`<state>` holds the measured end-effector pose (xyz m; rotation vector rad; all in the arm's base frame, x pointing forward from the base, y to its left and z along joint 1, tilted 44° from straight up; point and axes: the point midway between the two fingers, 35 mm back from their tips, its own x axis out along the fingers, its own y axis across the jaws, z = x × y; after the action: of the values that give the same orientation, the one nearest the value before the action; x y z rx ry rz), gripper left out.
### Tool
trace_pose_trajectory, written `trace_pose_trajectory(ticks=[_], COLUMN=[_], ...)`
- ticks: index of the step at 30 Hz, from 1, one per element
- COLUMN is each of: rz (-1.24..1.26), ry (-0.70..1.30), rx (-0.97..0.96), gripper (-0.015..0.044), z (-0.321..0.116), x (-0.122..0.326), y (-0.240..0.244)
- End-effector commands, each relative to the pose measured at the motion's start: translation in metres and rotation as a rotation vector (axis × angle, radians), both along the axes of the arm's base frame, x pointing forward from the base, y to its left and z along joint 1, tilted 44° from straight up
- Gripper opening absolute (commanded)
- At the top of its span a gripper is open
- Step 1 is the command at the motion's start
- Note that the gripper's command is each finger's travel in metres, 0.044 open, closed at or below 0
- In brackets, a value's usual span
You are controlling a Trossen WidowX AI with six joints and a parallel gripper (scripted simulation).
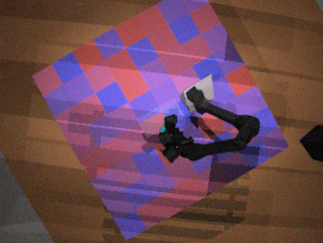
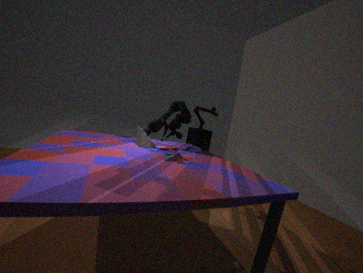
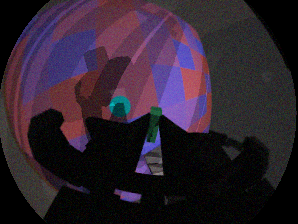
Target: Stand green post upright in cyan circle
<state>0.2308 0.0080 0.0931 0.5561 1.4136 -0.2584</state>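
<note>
The green post [image 3: 154, 127] [image 2: 162, 139] is pinched between the fingertips of my gripper [image 3: 154, 116]. In the wrist view it runs from the fingertips back between the fingers; its exact tilt is too small and dark to tell. In the exterior view the post is held above the table. The cyan circle [image 3: 119, 104] [image 2: 168, 156] [image 1: 163, 130] lies flat on the table, left of the post in the wrist view, with a dark shadow over its lower part. In the top view the gripper and arm hide most of the circle and the post.
The checkered red, blue and purple table [image 1: 127, 78] [image 2: 55, 184] carries the arm's pale wedge-shaped base [image 1: 206, 88] [image 2: 144, 138]. A black block [image 1: 313, 144] [image 2: 199, 138] stands past the table edge, with a thin dark jointed shape above it in the exterior view. Shadows cross the tabletop.
</note>
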Motion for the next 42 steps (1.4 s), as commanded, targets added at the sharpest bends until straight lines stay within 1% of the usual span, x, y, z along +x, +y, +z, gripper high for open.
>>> trace_pose_trajectory(ticks=[1,42], rz=[-0.011,-0.093], ry=[-0.010,-0.181], rx=[-0.026,-0.215], gripper=[0.0023,0.0023], z=[-0.0021,-0.0033], x=[-0.0013,0.0015], y=[-0.0001,-0.0003])
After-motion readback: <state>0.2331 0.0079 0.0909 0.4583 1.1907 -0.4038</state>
